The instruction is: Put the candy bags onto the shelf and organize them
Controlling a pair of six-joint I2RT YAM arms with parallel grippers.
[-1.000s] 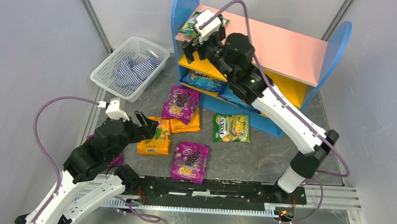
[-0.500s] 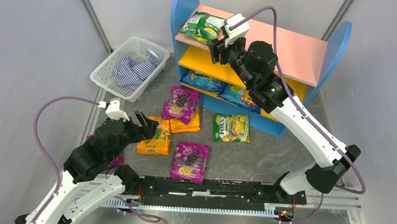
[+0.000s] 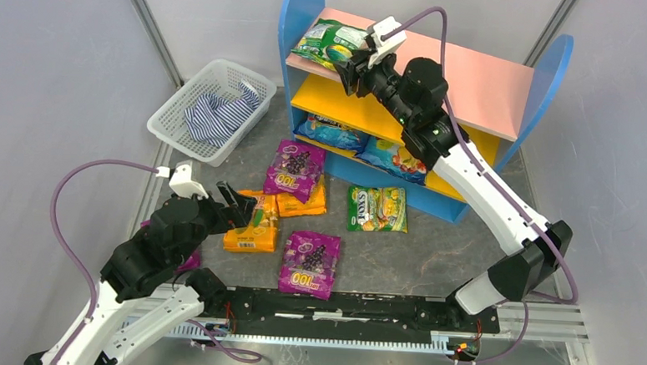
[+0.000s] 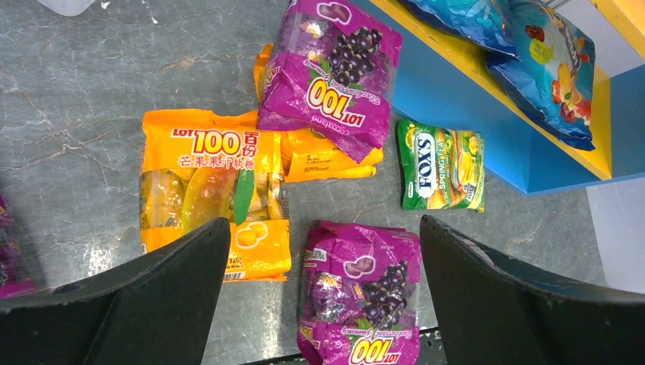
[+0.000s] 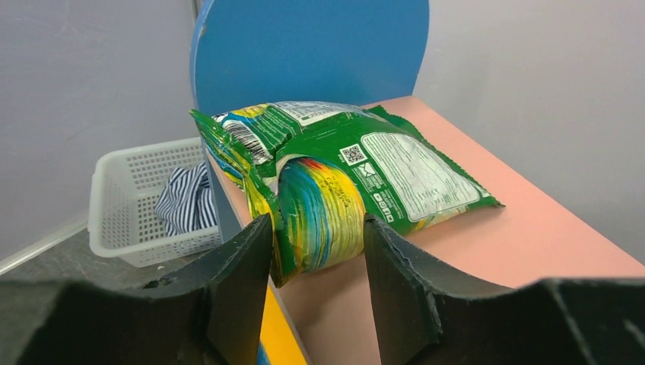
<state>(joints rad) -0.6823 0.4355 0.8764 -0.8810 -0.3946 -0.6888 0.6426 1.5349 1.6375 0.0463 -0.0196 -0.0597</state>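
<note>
Pink top board (image 3: 492, 83) is open right of green candy bag (image 3: 332, 42); blue side panels (image 3: 300, 14) wall both ends.

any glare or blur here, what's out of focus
Top external: even light, soft shadows, sharp throughout. Left wrist: upper purple bag glossy with highlights, print legible; dark jaws at the bottom soft. Right wrist: green bag crisp, jaws in front blurred.

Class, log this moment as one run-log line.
right gripper: half open at green candy bag | bag: on shelf top | left gripper: open above orange candy bag

bright, even light; green candy bag (image 5: 342, 190) glints
</note>
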